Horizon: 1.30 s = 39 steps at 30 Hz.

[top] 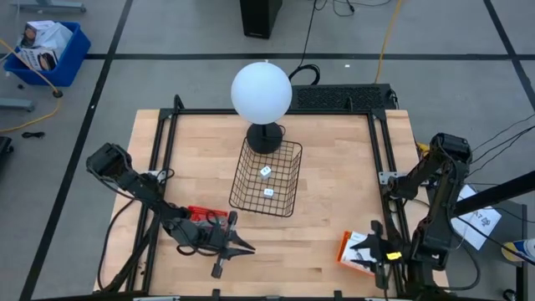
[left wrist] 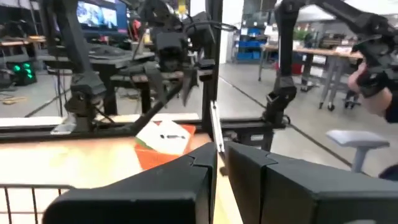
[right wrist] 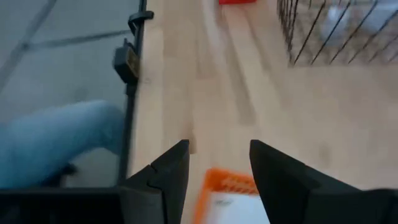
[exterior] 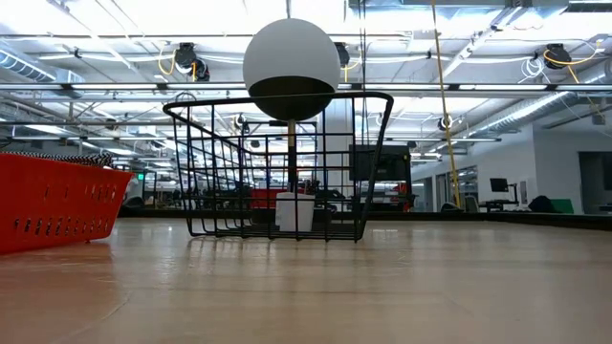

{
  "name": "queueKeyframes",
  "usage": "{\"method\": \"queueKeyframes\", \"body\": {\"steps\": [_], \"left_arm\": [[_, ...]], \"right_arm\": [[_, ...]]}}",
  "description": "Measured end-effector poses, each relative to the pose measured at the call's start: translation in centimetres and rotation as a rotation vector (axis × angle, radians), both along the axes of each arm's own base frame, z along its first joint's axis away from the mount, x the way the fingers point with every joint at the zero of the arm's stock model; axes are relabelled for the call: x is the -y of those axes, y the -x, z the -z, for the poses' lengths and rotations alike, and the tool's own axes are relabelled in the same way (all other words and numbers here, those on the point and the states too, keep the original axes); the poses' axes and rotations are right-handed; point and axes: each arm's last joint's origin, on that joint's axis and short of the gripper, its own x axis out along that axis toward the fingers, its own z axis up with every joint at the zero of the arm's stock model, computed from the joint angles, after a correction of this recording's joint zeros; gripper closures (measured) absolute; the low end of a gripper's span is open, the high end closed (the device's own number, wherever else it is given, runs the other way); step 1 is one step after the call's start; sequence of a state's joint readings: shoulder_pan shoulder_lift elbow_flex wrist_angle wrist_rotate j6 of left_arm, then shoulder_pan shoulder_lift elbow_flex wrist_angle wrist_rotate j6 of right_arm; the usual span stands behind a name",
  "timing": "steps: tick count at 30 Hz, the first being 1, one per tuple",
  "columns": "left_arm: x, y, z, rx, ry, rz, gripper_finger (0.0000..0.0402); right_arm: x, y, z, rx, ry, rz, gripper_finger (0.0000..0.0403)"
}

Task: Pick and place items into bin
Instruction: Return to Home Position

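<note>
— Right end effector (right wrist: pixel 219 152) spread over the orange bin (right wrist: pixel 231 182), white packet (right wrist: pixel 230 206) inside: what worries you?
— Move sideways after you descend and a finger may hook the rim, dragging it. Left end effector (left wrist: pixel 221 155), nearly closed, moves near the wire basket (top: pixel 236 177).

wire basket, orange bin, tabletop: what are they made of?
Wire basket: thin dark rods in an open grid, likely coated metal.
Orange bin: uniform bright colour, probably moulded plastic; finish unclear.
Tabletop: pale wood, with visible grain and plank seams, low sheen.
</note>
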<state>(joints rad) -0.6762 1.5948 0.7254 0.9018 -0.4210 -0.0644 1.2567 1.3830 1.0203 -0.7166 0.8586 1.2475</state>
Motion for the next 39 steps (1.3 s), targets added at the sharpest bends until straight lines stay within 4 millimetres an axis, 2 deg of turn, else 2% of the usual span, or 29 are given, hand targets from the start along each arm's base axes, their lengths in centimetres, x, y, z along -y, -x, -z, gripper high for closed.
{"method": "queueKeyframes", "body": {"steps": [3,6,8,12,16,19,22,26,29,34,39], "left_arm": [[0.0,0.0,0.4,-0.039,-0.012,-0.009,0.036],[-0.3,-0.1,0.9,-0.079,-0.04,-0.031,0.036],[-0.6,-0.2,1.4,-0.145,-0.057,-0.033,0.036],[-1.2,-0.4,1.5,-0.185,-0.057,0.052,0.036],[-1.1,-0.4,1.4,-0.176,-0.084,0.159,0.036],[-1.3,-0.6,1.3,-0.166,-0.095,0.214,0.036],[-2.0,-0.8,1.3,-0.177,-0.095,0.225,0.036],[-4.6,-0.6,1.6,-0.187,-0.072,0.155,0.036],[-6.8,0.4,1.2,-0.147,-0.053,0.091,0.036],[-10.5,3.5,1.2,-0.114,-0.022,-0.08,0.036],[-11.9,6.7,0.6,-0.038,0.017,-0.083,0.036]], "right_arm": [[-0.1,-0.1,0.2,0.012,0.017,-0.012,0.0243],[-0.2,-0.9,1.8,0.025,-0.009,-0.034,0.0244],[0.2,-2.1,3.3,0.033,-0.034,-0.071,0.0244],[1.0,-4.7,5.2,0.088,-0.092,-0.293,0.0239],[2.5,-6.4,4.5,0.224,-0.159,-0.519,0.0239],[4.1,-6.6,4.0,0.293,-0.145,-0.631,0.0242],[6.0,-6.5,3.6,0.335,-0.128,-0.62,0.0242],[8.4,-6.1,3.0,0.397,-0.107,-0.572,0.0241],[9.9,-5.8,2.2,0.442,-0.096,-0.54,0.0243],[12.5,-4.8,1.3,0.434,-0.067,-0.474,0.024],[14.3,-3.8,0.6,0.447,-0.057,-0.429,0.024]]}}
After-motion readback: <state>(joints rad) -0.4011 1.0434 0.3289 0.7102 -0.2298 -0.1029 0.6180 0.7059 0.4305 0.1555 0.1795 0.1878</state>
